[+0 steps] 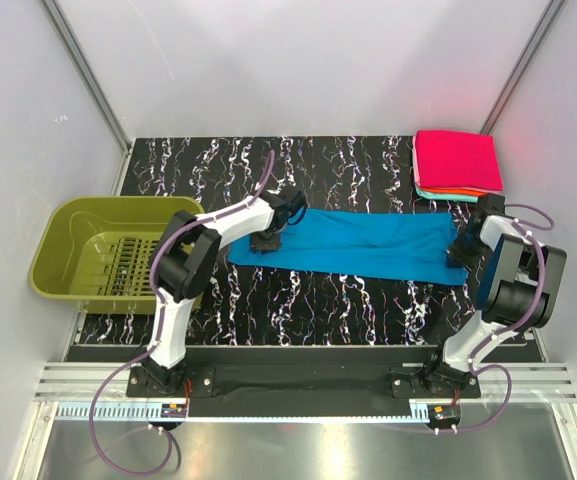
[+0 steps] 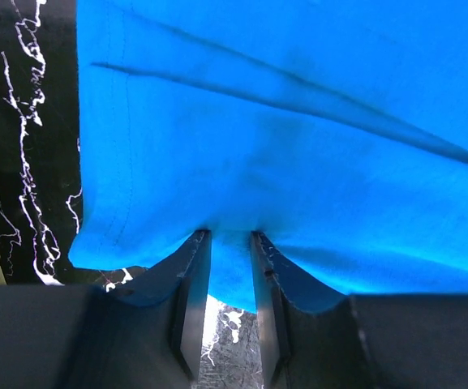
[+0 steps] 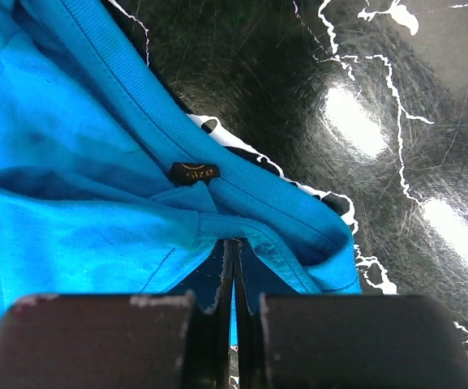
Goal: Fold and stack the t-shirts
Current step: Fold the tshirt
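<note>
Item 1. Bright blue t-shirt (image 1: 353, 245), plain soft cloth: lies spread as a long, folded band on the black white-veined marbled table (image 1: 348, 300). Long creases run across the cloth in the left wrist view. A small dark size label (image 3: 194, 173) shows at the ribbed collar, which is at the shirt's right end.

Item 2. Left gripper (image 1: 266, 240): at the left end of the bright blue t-shirt, close to its near edge. Its fingers stand narrowly apart just over the cloth by the shirt's edge, with nothing pinched between the tips yet.

Item 3. Right gripper (image 1: 460, 250): at the right end of the bright blue t-shirt. Its fingers are pressed all but together on a thin fold of blue cloth just below the collar.

Item 4. Stack of folded t-shirts, beyond the right end of the bright blue t-shirt and apart from it: magenta-pink t-shirt (image 1: 456, 160) on top, orange t-shirt (image 1: 458, 191) under it with only its edge showing, and pale teal t-shirt (image 1: 428, 193) at the bottom, seen as a thin strip.

Item 5. Olive-green plastic basket (image 1: 58, 250), slotted floor: well to the left of the bright blue t-shirt, past the left arm, overhanging the left side of the table.
</note>
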{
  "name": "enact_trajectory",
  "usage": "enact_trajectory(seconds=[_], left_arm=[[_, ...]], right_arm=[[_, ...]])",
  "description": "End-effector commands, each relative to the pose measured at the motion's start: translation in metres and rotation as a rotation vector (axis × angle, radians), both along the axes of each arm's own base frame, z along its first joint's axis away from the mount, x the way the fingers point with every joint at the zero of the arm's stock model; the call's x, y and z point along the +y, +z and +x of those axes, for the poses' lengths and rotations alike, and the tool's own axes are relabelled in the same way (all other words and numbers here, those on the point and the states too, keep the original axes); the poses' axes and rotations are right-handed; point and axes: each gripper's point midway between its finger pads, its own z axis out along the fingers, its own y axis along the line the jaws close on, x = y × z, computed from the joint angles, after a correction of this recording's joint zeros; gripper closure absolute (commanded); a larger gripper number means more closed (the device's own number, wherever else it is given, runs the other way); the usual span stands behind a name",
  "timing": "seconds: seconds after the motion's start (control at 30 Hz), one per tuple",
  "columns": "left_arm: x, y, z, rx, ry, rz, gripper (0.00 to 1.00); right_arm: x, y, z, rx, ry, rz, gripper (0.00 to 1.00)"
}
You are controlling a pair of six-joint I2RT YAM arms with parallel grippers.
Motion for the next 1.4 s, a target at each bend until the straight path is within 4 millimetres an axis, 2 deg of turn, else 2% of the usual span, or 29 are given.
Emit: enact_trajectory(seconds=[0.0, 0.17, 0.3, 0.33, 0.4, 0.5, 0.57, 0.63, 0.67, 0.73, 0.77, 0.8, 0.83, 0.87, 0.9, 1.07, 1.2, 1.23, 1.37], left_arm=[[0.008, -0.007, -0.014, 0.021, 0.0, 0.04, 0.68], [0.0, 0.017, -0.021, -0.007, -0.023, -0.019, 0.67], [-0.02, 0.056, -0.019, -0.05, -0.083, -0.142, 0.62], [-0.031, 0.064, -0.019, -0.042, -0.115, -0.19, 0.63], [-0.039, 0.072, -0.015, -0.04, -0.163, -0.216, 0.65], [-0.042, 0.075, -0.013, -0.035, -0.198, -0.224, 0.66], [-0.044, 0.071, -0.009, -0.023, -0.244, -0.207, 0.7], [-0.05, 0.076, 0.002, -0.041, -0.28, -0.195, 0.81], [-0.049, 0.068, 0.006, -0.028, -0.298, -0.167, 0.84], [-0.048, 0.069, 0.014, -0.02, -0.309, -0.125, 0.94], [-0.042, 0.06, 0.014, 0.005, -0.299, -0.077, 0.99], [-0.024, 0.061, 0.016, -0.001, -0.27, 0.011, 1.0], [-0.017, 0.06, 0.016, -0.008, -0.257, 0.045, 0.99], [-0.009, 0.06, 0.018, -0.016, -0.237, 0.061, 0.94], [-0.002, 0.058, 0.018, -0.014, -0.223, 0.081, 0.93], [0.017, 0.056, 0.031, 0.003, -0.154, 0.042, 0.83], [0.004, 0.052, 0.036, 0.034, -0.291, -0.013, 0.8], [0.003, 0.05, 0.035, 0.048, -0.355, -0.012, 0.76], [-0.001, 0.05, 0.042, 0.033, -0.429, -0.077, 0.75]], right_arm=[[-0.014, -0.014, -0.013, 0.061, -0.02, -0.042, 0.99], [-0.019, -0.001, -0.008, 0.026, -0.024, -0.066, 0.98], [-0.025, 0.001, -0.01, 0.043, -0.026, -0.094, 0.98], [-0.027, 0.001, -0.012, 0.048, -0.031, -0.1, 0.98], [-0.033, 0.001, -0.013, 0.06, -0.031, -0.123, 0.98], [-0.041, 0.008, -0.012, 0.054, -0.047, -0.136, 0.98], [-0.042, 0.019, -0.008, 0.03, -0.057, -0.132, 0.96], [-0.04, 0.035, 0.002, -0.026, -0.058, -0.119, 0.93], [-0.034, 0.041, 0.005, -0.048, -0.062, -0.085, 0.92], [-0.03, 0.061, 0.017, -0.121, -0.058, -0.068, 0.85], [-0.025, 0.068, 0.021, -0.149, -0.047, -0.041, 0.85], [-0.022, 0.075, 0.024, -0.17, -0.04, -0.034, 0.85], [-0.02, 0.089, 0.029, -0.216, -0.03, -0.026, 0.85], [-0.015, 0.094, 0.033, -0.243, -0.018, -0.003, 0.85], [-0.013, 0.1, 0.035, -0.263, -0.013, 0.001, 0.85], [-0.001, 0.12, 0.045, -0.348, 0.026, 0.03, 0.86], [0.005, 0.122, 0.048, -0.363, 0.057, 0.046, 0.86], [0.006, 0.123, 0.047, -0.366, 0.063, 0.049, 0.87], [0.013, 0.123, 0.048, -0.387, 0.082, 0.079, 0.86]])
